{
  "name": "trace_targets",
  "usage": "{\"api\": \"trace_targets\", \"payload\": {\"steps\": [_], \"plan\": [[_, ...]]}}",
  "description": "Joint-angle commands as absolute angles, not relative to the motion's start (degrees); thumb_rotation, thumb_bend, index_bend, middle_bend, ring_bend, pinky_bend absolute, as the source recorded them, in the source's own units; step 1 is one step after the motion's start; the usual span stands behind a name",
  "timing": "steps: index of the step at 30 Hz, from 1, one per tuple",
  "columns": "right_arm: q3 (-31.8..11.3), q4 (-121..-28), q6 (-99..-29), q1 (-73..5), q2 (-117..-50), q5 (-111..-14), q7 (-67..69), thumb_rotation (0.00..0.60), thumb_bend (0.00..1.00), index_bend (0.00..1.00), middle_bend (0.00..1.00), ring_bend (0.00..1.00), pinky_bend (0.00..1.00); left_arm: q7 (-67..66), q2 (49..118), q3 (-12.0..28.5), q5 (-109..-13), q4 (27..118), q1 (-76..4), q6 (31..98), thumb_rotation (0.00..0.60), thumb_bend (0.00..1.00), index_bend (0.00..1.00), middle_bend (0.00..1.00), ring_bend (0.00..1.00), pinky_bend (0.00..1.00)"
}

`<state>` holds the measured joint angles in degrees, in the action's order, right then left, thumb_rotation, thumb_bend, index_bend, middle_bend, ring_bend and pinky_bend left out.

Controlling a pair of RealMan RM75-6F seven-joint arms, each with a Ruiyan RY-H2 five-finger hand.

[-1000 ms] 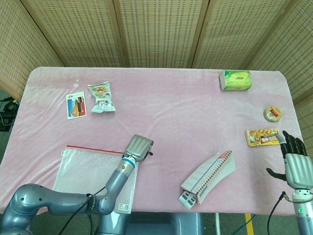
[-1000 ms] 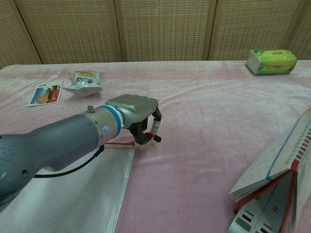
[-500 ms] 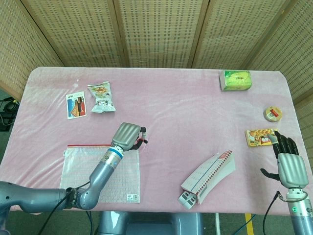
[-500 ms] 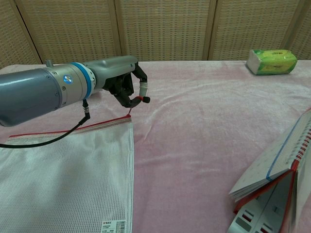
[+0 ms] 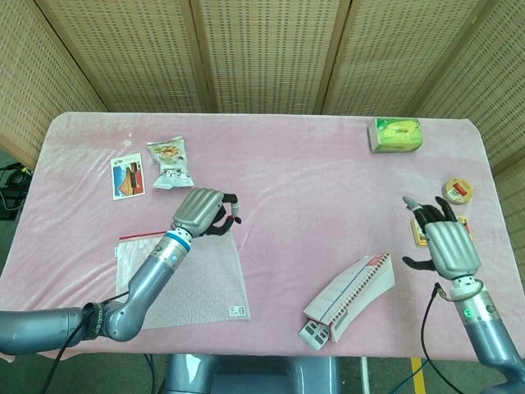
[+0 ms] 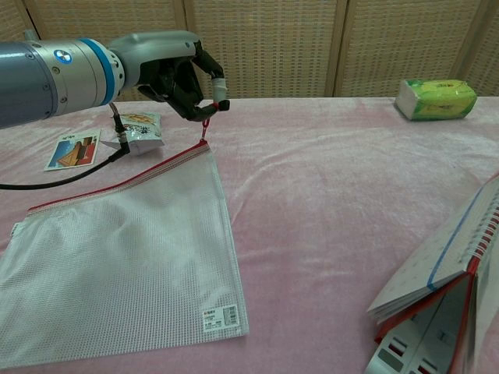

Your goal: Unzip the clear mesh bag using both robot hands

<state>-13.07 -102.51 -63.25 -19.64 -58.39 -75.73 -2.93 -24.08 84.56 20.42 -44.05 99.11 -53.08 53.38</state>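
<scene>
Since the earlier frames the left robot hand (image 5: 201, 213) has moved up and away across the table (image 5: 312, 189), dragging the mesh bag (image 5: 184, 275) with it so that the bag now lies turned at an angle, and the right robot hand (image 5: 444, 244) has come in from the table's right edge over the snack packet there. In the head view the left robot hand is curled, its fingertips closed on the red zip pull at the bag's upper right corner; the bag slopes down from there to the pink cloth near the front left of the table, its red zipper edge running down to the left. The right robot hand hovers with fingers spread and holds nothing, well apart from the bag. A calendar (image 5: 349, 297) stands near the front edge, a green tissue pack (image 5: 397, 135) lies at the far right, a small round tin (image 5: 458, 190) at the right edge, and a snack bag (image 5: 171, 162) and a card (image 5: 126, 176) at the far left. In the chest view the left robot hand (image 6: 183, 74) pinches the zip pull (image 6: 205, 129) between thumb and finger, lifting that corner of the bag (image 6: 125, 257) off the table; the right robot hand does not show here.
</scene>
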Motion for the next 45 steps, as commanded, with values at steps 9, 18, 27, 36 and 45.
{"api": "trace_targets", "payload": {"steps": [9, 18, 27, 36, 45], "plan": [[-19.59, -96.7, -36.88, -38.11, -61.65, -64.68, 17.03, 0.6, 0.0, 0.22, 0.83, 0.86, 0.98, -18.47, 86.54, 21.79, -47.31, 96.19, -54.89, 54.05, 0.6, 0.6, 0.8, 0.98, 0.92, 1.0], [-21.08, -95.7, -28.21, -44.93, -63.64, -56.02, 20.76, 0.6, 0.0, 0.24, 0.87, 0.89, 1.0, -15.41, 88.24, 22.82, -48.98, 93.07, -56.17, 54.95, 0.6, 0.6, 0.8, 0.98, 0.92, 1.0], [-20.91, -92.59, -23.96, -51.23, -68.39, -46.82, 23.99, 0.6, 0.0, 0.26, 0.9, 0.92, 1.0, -11.19, 90.97, 24.7, -50.02, 90.73, -57.45, 55.9, 0.6, 0.6, 0.8, 0.98, 0.92, 1.0], [-20.9, -92.0, -24.05, -55.26, -70.26, -38.36, 25.64, 0.6, 0.0, 0.32, 0.9, 0.93, 1.0, -11.56, 93.19, 24.92, -51.4, 89.91, -58.83, 58.1, 0.6, 0.6, 0.8, 0.98, 0.92, 1.0], [-19.54, -90.68, -27.8, -57.8, -72.98, -33.04, 24.72, 0.6, 0.0, 0.41, 0.9, 0.93, 1.0, -11.1, 97.39, 25.7, -52.39, 89.01, -59.53, 61.87, 0.6, 0.59, 0.81, 0.98, 0.92, 1.0]]}}
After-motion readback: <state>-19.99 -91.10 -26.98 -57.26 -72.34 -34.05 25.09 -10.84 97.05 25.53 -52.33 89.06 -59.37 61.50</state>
